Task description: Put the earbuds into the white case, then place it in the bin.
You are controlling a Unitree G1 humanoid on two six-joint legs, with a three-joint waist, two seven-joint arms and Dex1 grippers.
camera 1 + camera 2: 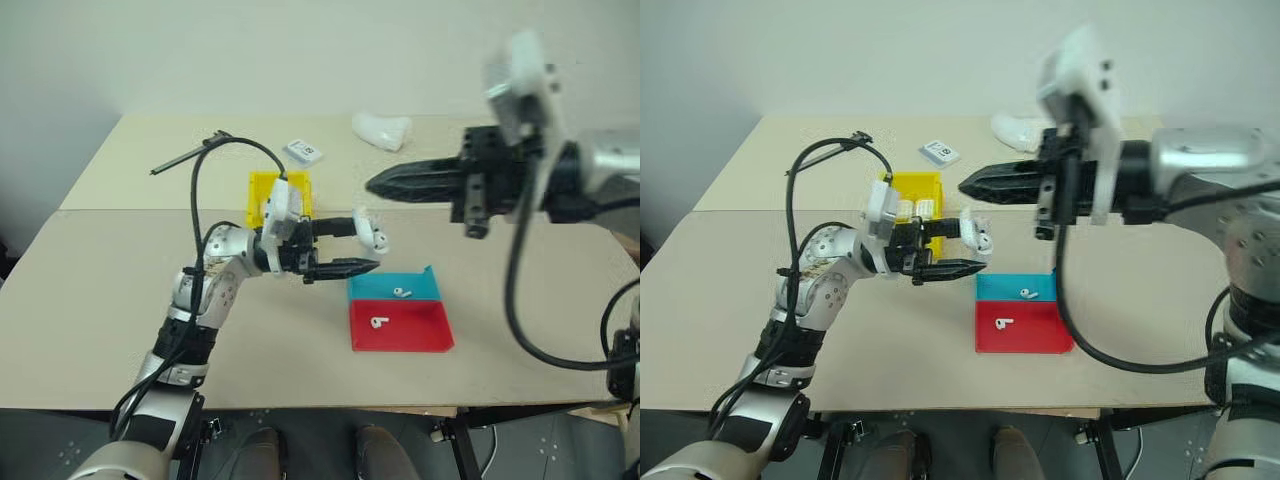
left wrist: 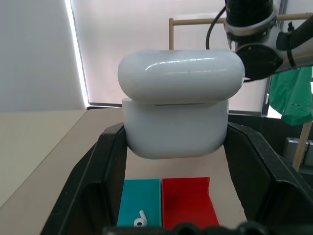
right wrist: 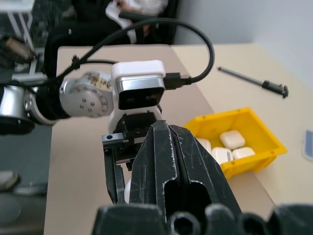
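White case (image 1: 370,231), a glossy rounded pebble, clamped between the two black fingers of the left gripper (image 1: 355,245), held in the air above the beige worktop (image 1: 120,300), hinge seam showing as a thin line and lid tipped open in the left wrist view. Case gripped near the fingertips, one finger above and one below in the head views, gripper pointing toward the robot's right.

Just below and to the right of the held case, two shallow trays side by side on the worktop: a teal tray (image 1: 425,285) carrying one earbud (image 1: 402,293), and touching it on the near side a red tray (image 1: 420,335) carrying the other earbud (image 1: 379,323). Both earbuds lying loose, stems flat on the tray floors, well apart from either gripper.

Behind the left gripper, the yellow bin (image 1: 910,183), open-topped, already holding several white cases (image 3: 230,139) alike.

Right gripper (image 1: 380,184) raised above the worktop, higher than the case and off to its right, black fingers pressed together, holding nothing, pointing left toward the case without touching it.

Farther back on the worktop: a small white card (image 1: 302,152), a lumpy white object (image 1: 382,130), and a thin dark tool (image 1: 188,155) near the far left edge.
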